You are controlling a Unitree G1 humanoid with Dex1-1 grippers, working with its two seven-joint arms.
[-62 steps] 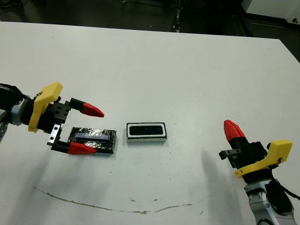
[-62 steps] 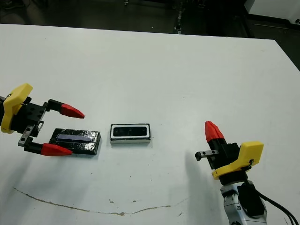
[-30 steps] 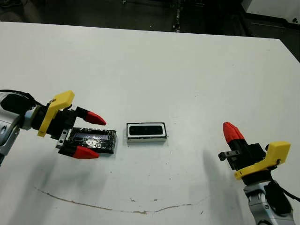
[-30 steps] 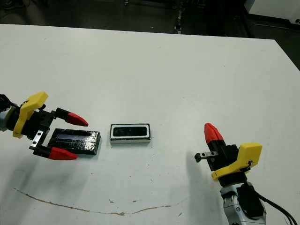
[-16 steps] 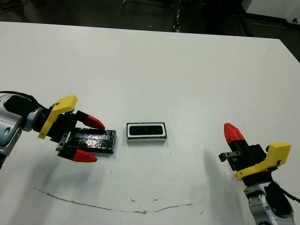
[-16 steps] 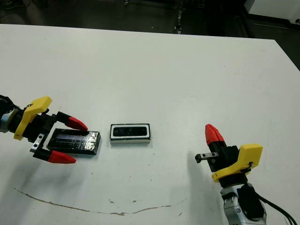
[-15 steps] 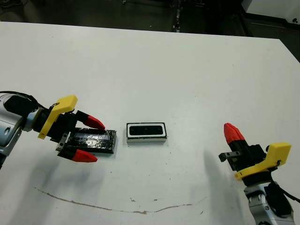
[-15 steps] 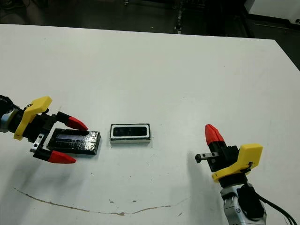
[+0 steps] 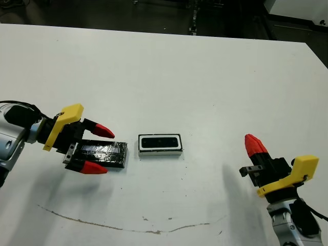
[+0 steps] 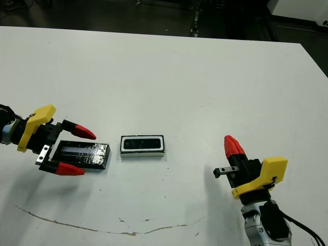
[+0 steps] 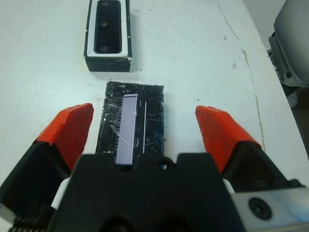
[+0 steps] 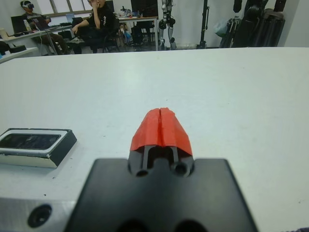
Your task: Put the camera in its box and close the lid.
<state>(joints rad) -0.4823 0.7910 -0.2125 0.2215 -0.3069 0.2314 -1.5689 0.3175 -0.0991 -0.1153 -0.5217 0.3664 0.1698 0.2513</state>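
A flat black crinkly lid (image 9: 102,152) lies on the white table left of centre. On top of it is a flat bluish-white label strip; the camera is in the box. My left gripper (image 9: 101,149) is open, one red finger on each long side of the lid and touching neither. The box (image 9: 160,144), with white sides and a dark inside, sits just right of the lid, its top uncovered. My right gripper (image 9: 253,145) is shut on nothing at the front right, pointing towards the table's far side.
A thin brown curved mark (image 9: 128,225) runs along the table near its front edge. The table's far edge (image 9: 154,32) meets a dark floor. People (image 12: 96,19) sit at desks far beyond the table.
Over two seconds my left gripper has sunk and reached further over the lid, staying open. Lid, camera, box and right arm have not moved.
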